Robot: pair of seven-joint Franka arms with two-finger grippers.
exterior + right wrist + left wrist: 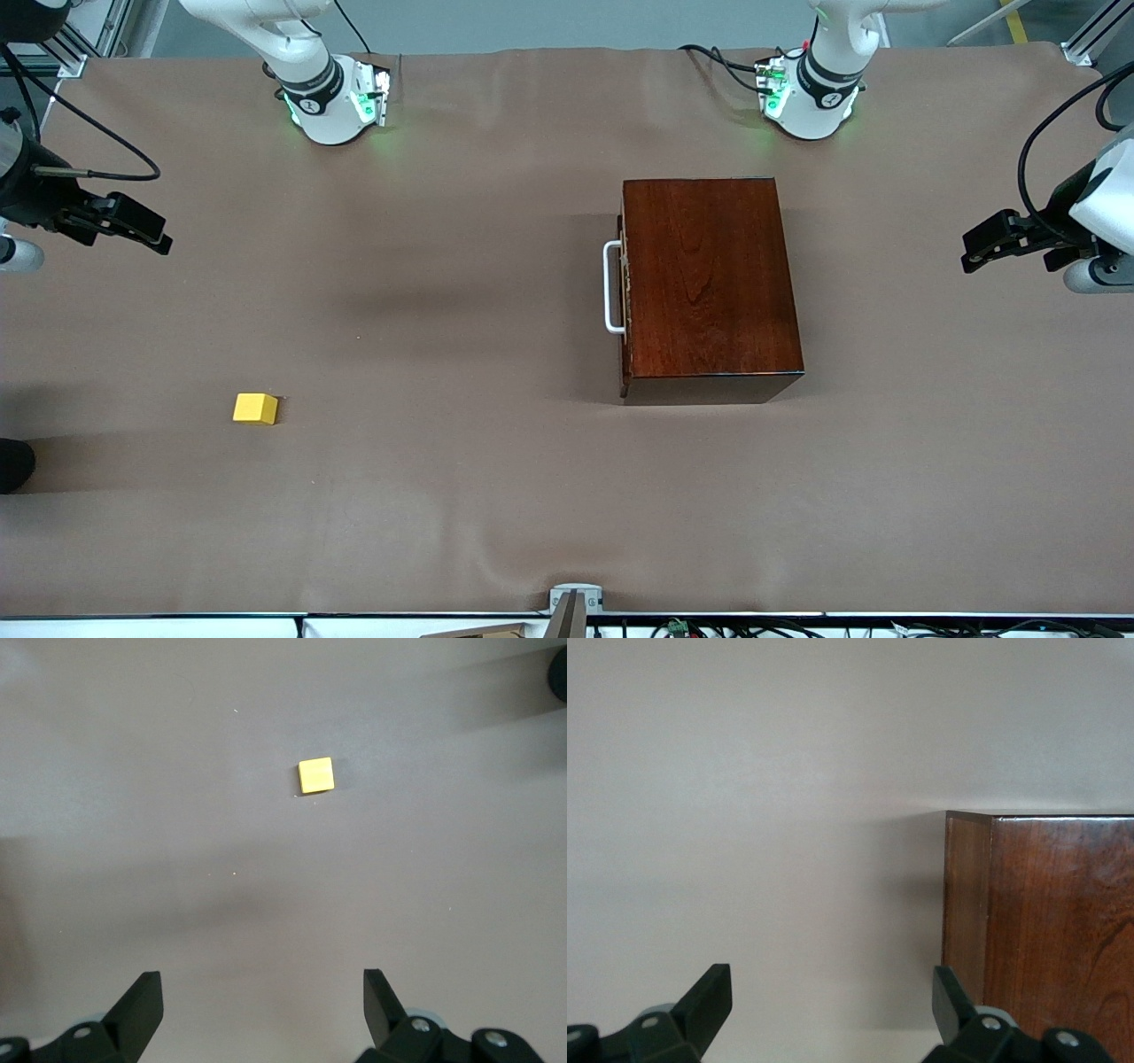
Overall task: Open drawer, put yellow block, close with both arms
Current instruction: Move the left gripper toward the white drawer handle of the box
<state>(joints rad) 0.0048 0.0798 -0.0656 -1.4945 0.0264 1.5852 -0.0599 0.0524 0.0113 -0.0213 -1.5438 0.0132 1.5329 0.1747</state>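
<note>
Drawer sits shut in its mahogany box; yellow block lies well apart on the bench. Left tool and right tool, both spread and empty, wait wide, leaving room.

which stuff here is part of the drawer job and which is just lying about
For the job: drawer, shut, in the dark wooden box; yellow block; left tool and right tool, both open and waiting at the table's ends.
Lying about: cables by the bases.
</note>
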